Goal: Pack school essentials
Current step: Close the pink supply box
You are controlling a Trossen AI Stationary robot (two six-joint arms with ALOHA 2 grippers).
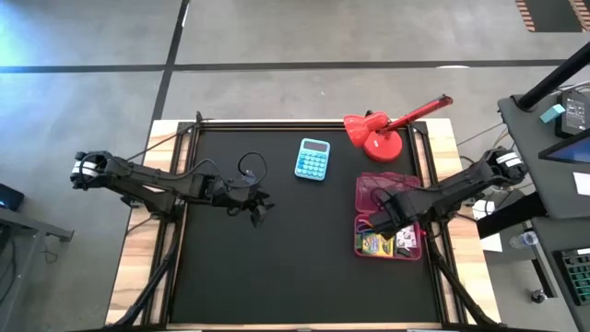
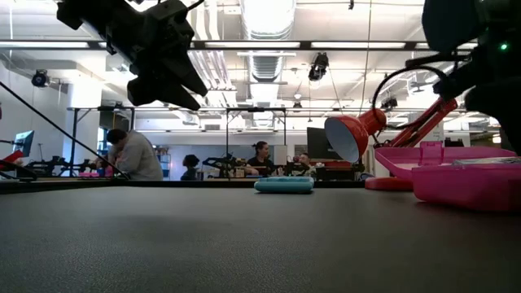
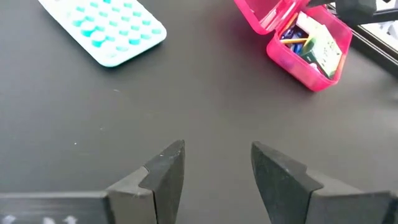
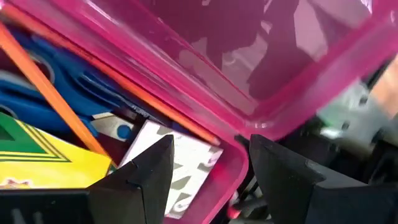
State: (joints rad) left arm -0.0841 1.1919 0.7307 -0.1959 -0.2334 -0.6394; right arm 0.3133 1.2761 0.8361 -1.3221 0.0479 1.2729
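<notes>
Item: pink case (image 1: 388,187), open, at about 3 o'clock on the black desk (image 1: 277,267), near its edge.
Lid: lies back toward 12 o'clock, beside the red desk lamp (image 1: 376,138).
Contents seen from the right wrist: blue-handled scissors (image 4: 56,96), an orange pencil (image 4: 46,93), a yellow-green box (image 4: 43,158), a white card with grey marks (image 4: 180,168). The calculator is still outside.

Right hand (image 4: 208,171): low over the case's near rim, fingers parted wide, holding nothing.
Left hand (image 3: 217,180): above bare desk at about 9 o'clock, fingers parted, empty, waiting.

Still to be packed: light-blue calculator (image 1: 312,159) at 12 o'clock, well apart from the case.

Step judged in hand: gripping the open case to pull it toward the middle of the desk.

Handling advice for closing the case, once the calculator is in:
- Check that pencil and scissors lie flat below the rim, or they will jam the lid.
- Catch the lid by its free edge and swing it over on the hinge.
- Press down evenly. The light case may slide, so the left hand could steady it.
</notes>
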